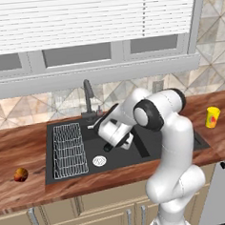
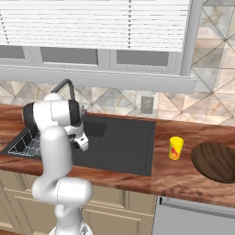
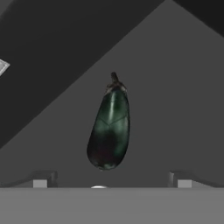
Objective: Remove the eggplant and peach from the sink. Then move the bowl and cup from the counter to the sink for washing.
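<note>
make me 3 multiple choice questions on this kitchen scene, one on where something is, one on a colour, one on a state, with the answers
1. Where is the peach?
A. in the basin
B. on the counter left of the sink
C. inside the bowl

2. What colour is the cup?
A. yellow with a red mark
B. plain white
C. blue

3. How does the gripper stand over the eggplant?
A. shut on it
B. shut, beside it
C. open, not touching it

Answers:
1 B, the left base view shows the fruit on the wood counter beyond the wire rack.
2 A, seen on the counter right of the sink.
3 C, the hand view shows the fingertips wide apart and the eggplant lying on the basin floor.
</note>
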You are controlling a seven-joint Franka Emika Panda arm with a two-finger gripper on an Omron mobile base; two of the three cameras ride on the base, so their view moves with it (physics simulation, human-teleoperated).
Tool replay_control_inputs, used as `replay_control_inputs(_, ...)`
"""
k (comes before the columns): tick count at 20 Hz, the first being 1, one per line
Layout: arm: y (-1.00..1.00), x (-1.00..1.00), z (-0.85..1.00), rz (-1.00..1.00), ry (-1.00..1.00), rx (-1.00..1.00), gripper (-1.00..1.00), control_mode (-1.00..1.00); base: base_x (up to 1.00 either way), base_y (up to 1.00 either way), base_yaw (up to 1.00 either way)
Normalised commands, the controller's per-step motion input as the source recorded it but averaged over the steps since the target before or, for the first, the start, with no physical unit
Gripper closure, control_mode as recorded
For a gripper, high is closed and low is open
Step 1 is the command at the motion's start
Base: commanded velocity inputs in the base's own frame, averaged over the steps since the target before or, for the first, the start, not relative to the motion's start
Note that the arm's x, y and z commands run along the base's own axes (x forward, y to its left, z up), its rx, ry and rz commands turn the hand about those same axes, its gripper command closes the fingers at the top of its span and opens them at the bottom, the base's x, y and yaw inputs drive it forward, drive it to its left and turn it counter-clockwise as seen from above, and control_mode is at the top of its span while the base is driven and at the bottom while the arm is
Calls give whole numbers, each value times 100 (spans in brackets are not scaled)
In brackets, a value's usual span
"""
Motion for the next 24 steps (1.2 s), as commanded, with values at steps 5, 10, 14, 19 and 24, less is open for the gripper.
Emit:
replay_control_inputs(5,6,5,-9,0,3,0,-100,-100,0,0,0)
replay_control_inputs(10,5,5,-9,0,3,0,-100,-100,0,0,0)
replay_control_inputs(14,3,9,-9,0,4,0,-100,-100,0,0,0)
replay_control_inputs(19,1,9,-10,0,3,0,-100,-100,0,0,0)
replay_control_inputs(24,1,10,-7,0,0,0,-100,-100,0,0,0)
